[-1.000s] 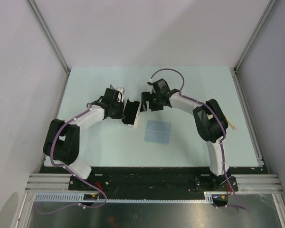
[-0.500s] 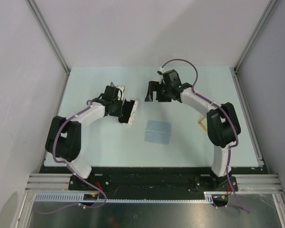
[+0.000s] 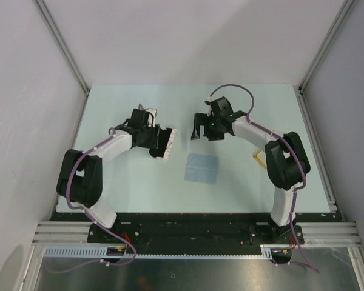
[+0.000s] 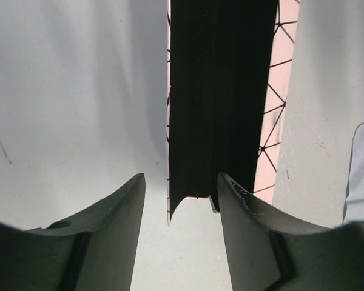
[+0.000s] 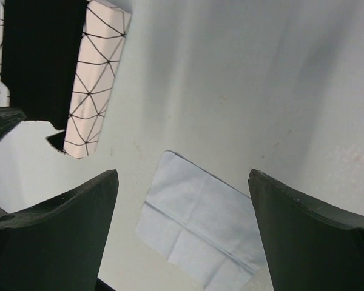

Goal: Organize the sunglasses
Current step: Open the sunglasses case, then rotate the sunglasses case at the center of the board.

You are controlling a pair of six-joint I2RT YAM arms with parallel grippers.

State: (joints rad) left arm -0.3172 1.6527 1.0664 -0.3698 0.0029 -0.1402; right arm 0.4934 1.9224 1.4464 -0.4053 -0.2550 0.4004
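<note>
left claw [image 4: 181,182] straddles the case [image 4: 221,91] end, right claw [image 5: 182,177] spread wide.

Yellow-orange sunglasses [image 3: 258,159], right side of table [image 3: 133,182]

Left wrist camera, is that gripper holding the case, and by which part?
No. The case has its near end between the fingers of the left gripper, but a gap shows beside one of them.

right gripper [image 3: 198,129]: has pulled back right, now apart from case [image 3: 164,143], jaws wide
case: tipped flatter, white patterned side now showing
right elbow [image 3: 286,159]: has swung right; sunglasses [image 3: 258,159] now peek out beside it
</note>
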